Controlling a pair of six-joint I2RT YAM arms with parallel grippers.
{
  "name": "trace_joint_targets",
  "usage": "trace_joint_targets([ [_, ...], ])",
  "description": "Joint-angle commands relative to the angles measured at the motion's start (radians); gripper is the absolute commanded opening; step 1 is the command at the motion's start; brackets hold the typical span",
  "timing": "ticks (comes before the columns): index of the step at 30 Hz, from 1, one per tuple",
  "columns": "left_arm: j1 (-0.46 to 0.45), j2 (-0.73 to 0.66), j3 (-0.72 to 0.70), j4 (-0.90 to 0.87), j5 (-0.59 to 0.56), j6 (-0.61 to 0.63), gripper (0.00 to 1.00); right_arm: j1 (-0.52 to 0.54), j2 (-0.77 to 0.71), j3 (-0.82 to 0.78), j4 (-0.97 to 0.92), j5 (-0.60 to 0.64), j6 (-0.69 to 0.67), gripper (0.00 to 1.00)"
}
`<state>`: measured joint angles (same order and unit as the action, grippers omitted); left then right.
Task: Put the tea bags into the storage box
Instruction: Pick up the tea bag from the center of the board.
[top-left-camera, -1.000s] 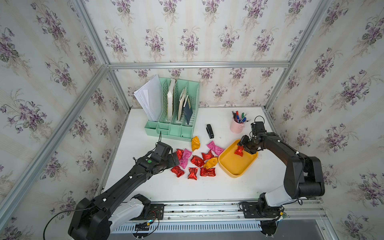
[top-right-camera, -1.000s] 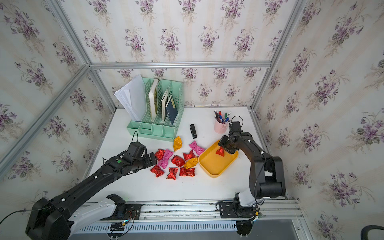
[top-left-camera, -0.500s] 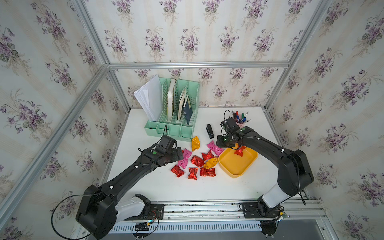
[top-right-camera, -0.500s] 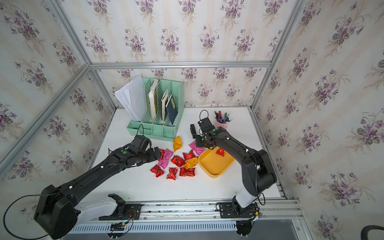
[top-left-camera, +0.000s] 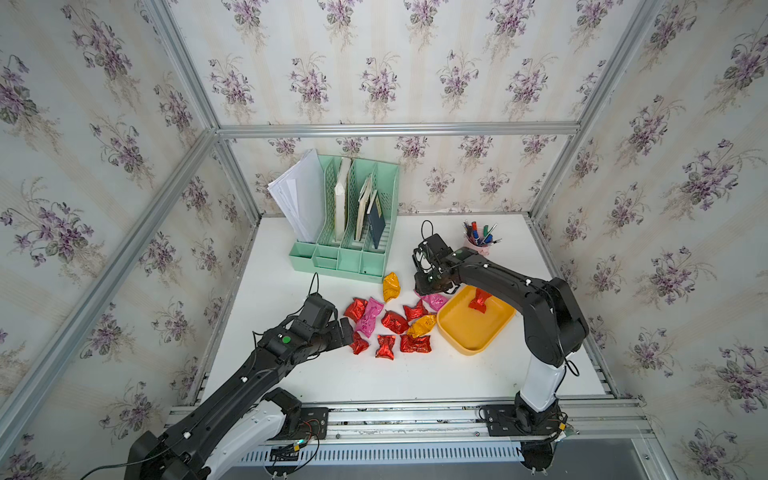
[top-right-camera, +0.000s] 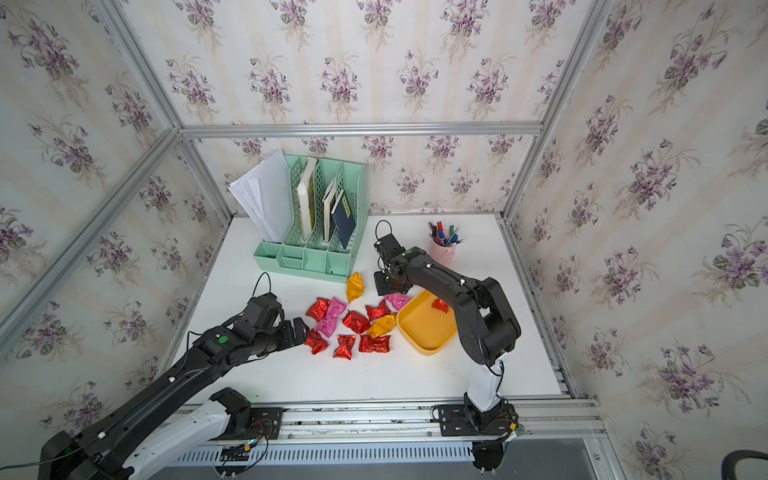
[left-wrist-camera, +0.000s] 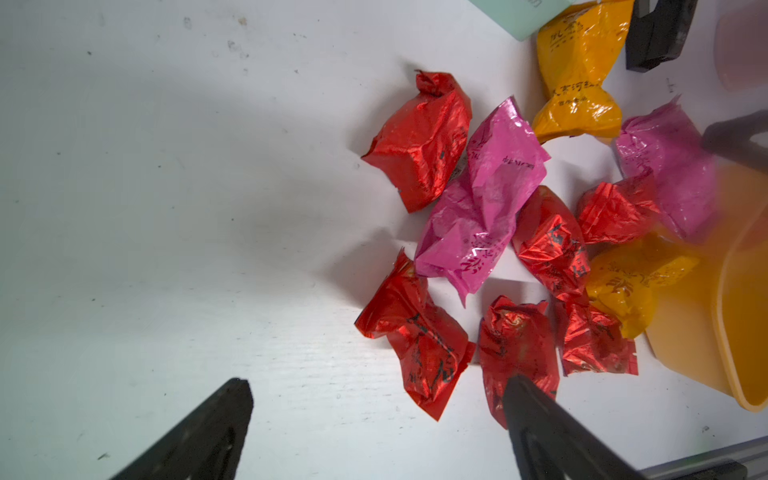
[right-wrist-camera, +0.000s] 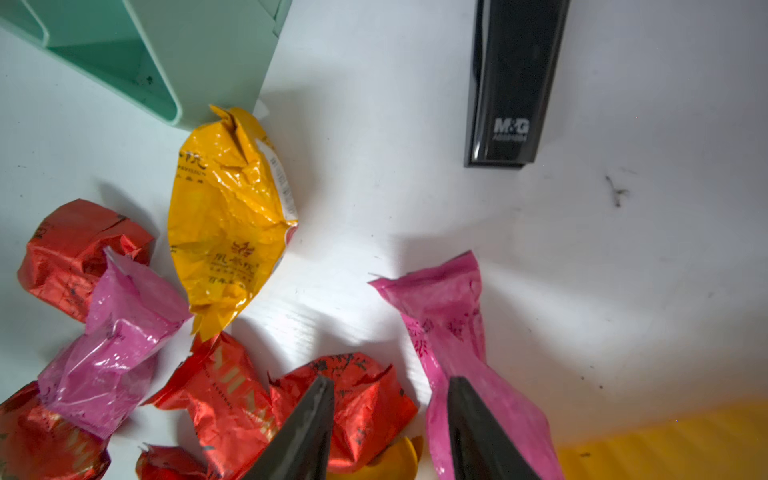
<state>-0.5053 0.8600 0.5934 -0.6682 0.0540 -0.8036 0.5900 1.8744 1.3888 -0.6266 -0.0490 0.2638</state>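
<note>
1. Top views, both: the left tool (top-left-camera: 348, 332) sits low at the 9 o'clock edge of the tea bags (top-left-camera: 392, 322). Its jaws are spread wide with nothing between them.
2. Left wrist view: between the fingers (left-wrist-camera: 536, 415) only bare desk (left-wrist-camera: 166, 208) shows. A red packet (left-wrist-camera: 415, 353) lies just ahead of the gap, ungripped.
3. Tea bags lie loose in a cluster mid-desk, mostly red, some pink, some orange-yellow. One orange-yellow packet (top-left-camera: 390, 286) sits at the cluster's 12 o'clock, just beside the mint file organizer (top-left-camera: 345, 249).
4. Right tool (right-wrist-camera: 390, 399) is at the cluster's 1 o'clock, jaws partly apart and clamping nothing. Right wrist view: a pink packet (right-wrist-camera: 453, 332) lies beside one finger, and a red one beside the other. A black stapler (right-wrist-camera: 515, 83) lies apart from them.
5. Storage box (top-left-camera: 469, 332) stands at the cluster's 3 o'clock, with the nearest packets against its wall. One red tea bag (top-left-camera: 478, 300) lies inside, near the box's 12 o'clock wall.
6. Pink pen cup (top-left-camera: 478, 247) stands at 12 o'clock of the box, well apart.
</note>
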Motion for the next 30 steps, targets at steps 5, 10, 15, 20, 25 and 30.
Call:
trace_joint_targets([
  [5, -0.001, -0.039, -0.010, -0.028, -0.018, -0.039, 0.99, 0.003, 0.087, 0.094, -0.097, 0.202, -0.041, 0.38],
  [10, 0.000, -0.062, -0.024, -0.025, -0.034, -0.060, 0.99, 0.002, 0.091, 0.089, -0.112, 0.214, -0.091, 0.35],
  [15, -0.001, -0.058, -0.026, -0.013, -0.039, -0.077, 0.99, 0.002, 0.107, 0.065, -0.098, 0.155, -0.092, 0.26],
  [20, -0.001, -0.043, -0.011, -0.004, -0.042, -0.093, 0.99, 0.003, 0.098, 0.068, -0.094, 0.118, -0.082, 0.10],
  [25, -0.001, -0.043, -0.009, -0.004, -0.046, -0.098, 0.99, 0.002, 0.053, 0.093, -0.094, 0.121, -0.032, 0.00],
  [30, -0.001, -0.036, -0.001, -0.008, -0.035, -0.076, 0.99, 0.001, -0.048, 0.089, -0.080, 0.160, 0.097, 0.00],
])
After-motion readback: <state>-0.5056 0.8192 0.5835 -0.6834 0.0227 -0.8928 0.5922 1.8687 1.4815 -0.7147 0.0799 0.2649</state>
